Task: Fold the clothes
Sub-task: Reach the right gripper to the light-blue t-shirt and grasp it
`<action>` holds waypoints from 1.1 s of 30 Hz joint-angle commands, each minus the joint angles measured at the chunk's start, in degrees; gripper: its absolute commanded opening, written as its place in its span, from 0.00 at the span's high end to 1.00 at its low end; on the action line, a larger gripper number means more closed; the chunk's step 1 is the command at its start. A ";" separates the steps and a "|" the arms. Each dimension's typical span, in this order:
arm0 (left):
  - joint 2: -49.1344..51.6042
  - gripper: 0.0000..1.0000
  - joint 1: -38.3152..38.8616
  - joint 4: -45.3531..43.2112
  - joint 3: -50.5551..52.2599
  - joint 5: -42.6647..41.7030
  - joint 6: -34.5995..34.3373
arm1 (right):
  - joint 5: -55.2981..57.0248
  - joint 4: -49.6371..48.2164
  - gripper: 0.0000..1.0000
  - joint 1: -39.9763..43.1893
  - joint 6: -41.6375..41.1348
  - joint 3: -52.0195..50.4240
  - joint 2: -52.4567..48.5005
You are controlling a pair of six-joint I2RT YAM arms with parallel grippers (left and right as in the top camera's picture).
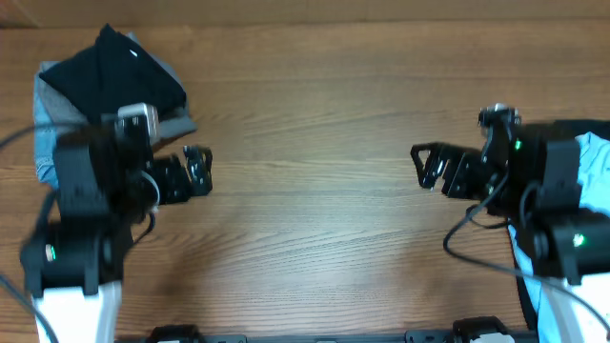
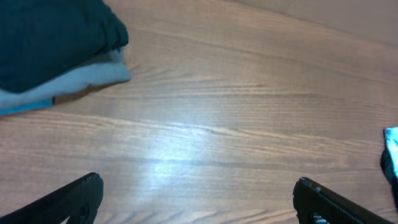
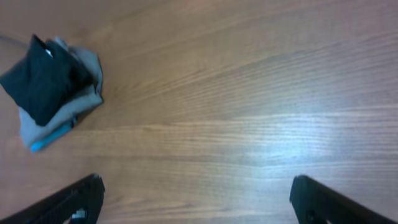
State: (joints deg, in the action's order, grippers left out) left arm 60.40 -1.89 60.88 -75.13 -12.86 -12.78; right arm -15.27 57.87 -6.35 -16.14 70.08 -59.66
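A light blue garment (image 1: 595,160), the T-shirt, lies at the table's right edge, mostly hidden under my right arm. Its lettering and tag do not show. A sliver of it shows at the right edge of the left wrist view (image 2: 392,142). My left gripper (image 1: 198,170) is open and empty over bare wood left of centre; its fingers are wide apart in the left wrist view (image 2: 198,190). My right gripper (image 1: 422,166) is open and empty, pointing left, with the T-shirt behind it; its fingers are spread in the right wrist view (image 3: 196,190).
A stack of folded clothes (image 1: 110,71), a dark garment on grey and blue ones, sits at the back left, just behind my left arm. It also shows in the left wrist view (image 2: 53,43) and the right wrist view (image 3: 53,87). The wooden table (image 1: 315,143) lies between the grippers.
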 commanded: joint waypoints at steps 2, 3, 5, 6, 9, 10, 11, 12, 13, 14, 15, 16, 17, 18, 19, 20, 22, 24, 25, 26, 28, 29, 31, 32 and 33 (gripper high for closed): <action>11.69 0.00 0.22 7.72 -11.04 -4.07 -0.13 | 0.61 2.45 0.00 0.44 4.59 6.56 -5.81; 12.98 0.00 0.22 8.15 -11.52 -8.11 0.26 | 3.65 3.10 0.00 0.61 3.80 6.56 -7.10; 15.41 0.00 0.39 8.24 -11.56 -12.09 3.91 | 7.93 5.18 0.00 2.60 -1.05 6.56 -9.73; 15.89 0.00 0.57 8.61 -11.56 -11.80 4.48 | 8.20 5.70 0.00 3.87 -2.45 6.56 -10.56; 16.94 0.00 1.51 10.05 -11.56 -9.38 5.09 | 8.22 6.45 0.00 11.45 -3.50 6.56 -13.88; 17.03 0.00 2.27 10.84 -11.56 -7.76 5.31 | 8.22 6.10 0.00 18.18 -3.65 6.56 -16.39; 17.03 0.00 2.67 11.19 -11.56 -7.17 5.29 | 8.22 5.86 0.00 21.20 -3.65 6.56 -17.46; 17.03 0.00 2.99 11.52 -11.56 -6.69 5.31 | 8.17 5.51 0.00 25.16 -3.67 6.56 -18.97; 17.03 0.00 3.34 11.85 -11.56 -6.29 5.33 | 8.17 5.07 0.01 29.31 -3.67 6.56 -20.61; 17.03 0.00 3.61 12.11 -11.56 -6.05 5.33 | 8.17 4.72 0.04 32.26 -3.67 6.56 -21.88; 17.03 0.00 3.82 12.35 -11.56 -6.01 5.44 | 7.89 4.39 0.07 36.22 -5.01 6.56 -23.85; 17.03 0.00 3.82 12.50 -11.56 -6.03 5.51 | 7.30 4.11 0.08 38.64 -6.03 6.56 -25.20; 17.05 0.00 3.85 12.61 -11.56 -6.03 5.51 | 6.88 3.69 0.10 40.46 -6.69 6.54 -26.40; 17.07 0.00 3.85 12.61 -11.56 -6.01 5.51 | 6.01 2.80 0.12 42.05 -6.64 6.54 -27.82; 17.07 0.00 3.85 12.55 -11.56 -6.03 5.51 | 5.75 1.97 0.13 42.93 -6.60 6.54 -29.14; 17.07 0.00 3.85 12.26 -11.56 -6.01 5.51 | 7.69 0.87 0.13 43.30 -6.38 6.51 -30.95; 17.07 0.00 3.85 12.15 -11.56 -6.03 5.51 | 12.00 -0.42 0.10 43.30 -6.62 6.51 -33.22; 17.07 0.00 3.85 12.48 -11.56 -6.03 5.49 | 11.80 -1.84 0.08 43.45 -6.64 6.49 -35.45; 17.07 0.00 3.85 12.76 -11.56 -6.03 5.51 | 11.72 -2.60 0.08 43.50 -6.67 6.49 -36.98; 17.07 0.00 3.85 13.05 -11.56 -6.03 5.51 | 11.98 -3.02 0.07 43.56 -6.67 6.49 -39.04; 17.07 0.00 3.85 13.40 -11.56 -6.03 5.51 | 14.97 -1.79 0.07 43.98 -9.66 6.49 -42.01; 17.07 0.00 3.85 13.51 -11.56 -6.03 5.51 | 16.92 -1.11 0.07 44.48 -11.17 6.49 -43.45; 17.07 0.00 3.85 13.79 -11.56 -6.03 5.51 | 18.23 -0.55 0.07 45.88 -11.63 6.49 -45.24; 17.07 0.00 3.85 13.94 -11.56 -6.01 5.51 | 18.16 -0.02 0.07 47.34 -12.24 6.49 -46.03; 17.07 0.00 3.85 13.97 -11.56 -6.01 5.51 | 17.94 0.44 0.07 48.52 -12.50 6.47 -46.38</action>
State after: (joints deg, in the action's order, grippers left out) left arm 77.43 1.54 74.67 -85.12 -19.27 -8.58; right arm -0.25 57.69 38.94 -25.91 75.57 -105.25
